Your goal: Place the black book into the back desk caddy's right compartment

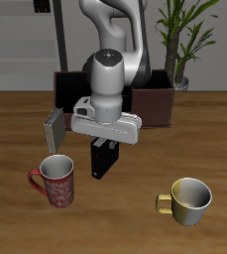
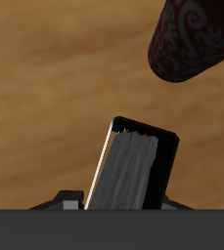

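The black book (image 1: 101, 162) stands upright on the wooden table near its middle, between the two mugs. My gripper (image 1: 103, 147) is right above it, with the fingers down over its top edge. In the wrist view the black book (image 2: 133, 171) fills the gap between the two fingertips and leans a little. The jaws look shut on it. The back desk caddy (image 1: 67, 89) is a dark box behind the arm, partly hidden by it. Its compartments show in part.
A red patterned mug (image 1: 56, 182) stands near the front edge beside the book and also shows in the wrist view (image 2: 197, 39). A yellow mug (image 1: 188, 199) stands at the front. A grey patterned book (image 1: 54, 129) leans farther back. A potted plant (image 1: 180, 45) is behind.
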Motion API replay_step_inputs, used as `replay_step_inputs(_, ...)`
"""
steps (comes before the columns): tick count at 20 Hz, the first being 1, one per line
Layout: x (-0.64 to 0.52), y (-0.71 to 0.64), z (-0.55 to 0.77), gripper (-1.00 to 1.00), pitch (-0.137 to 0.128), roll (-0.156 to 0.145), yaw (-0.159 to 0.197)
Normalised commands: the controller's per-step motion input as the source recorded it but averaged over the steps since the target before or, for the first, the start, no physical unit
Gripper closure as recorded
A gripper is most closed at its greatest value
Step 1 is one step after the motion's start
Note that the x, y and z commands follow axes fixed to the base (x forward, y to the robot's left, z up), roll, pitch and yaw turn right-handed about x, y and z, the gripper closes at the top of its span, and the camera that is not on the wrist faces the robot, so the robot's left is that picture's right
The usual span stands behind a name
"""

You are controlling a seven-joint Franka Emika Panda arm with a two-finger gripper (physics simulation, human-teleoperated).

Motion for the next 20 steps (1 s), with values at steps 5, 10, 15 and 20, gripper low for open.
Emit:
replay_step_inputs(5,-0.07,-0.02,0.11,1.00,-0.015,-0.007,0.008)
replay_step_inputs(10,-0.26,-0.04,0.48,1.00,-0.068,-0.012,0.017)
replay_step_inputs(15,-0.30,0.00,0.60,1.00,-0.089,-0.006,0.039)
replay_step_inputs(20,-0.28,-0.02,0.45,1.00,-0.060,-0.006,0.024)
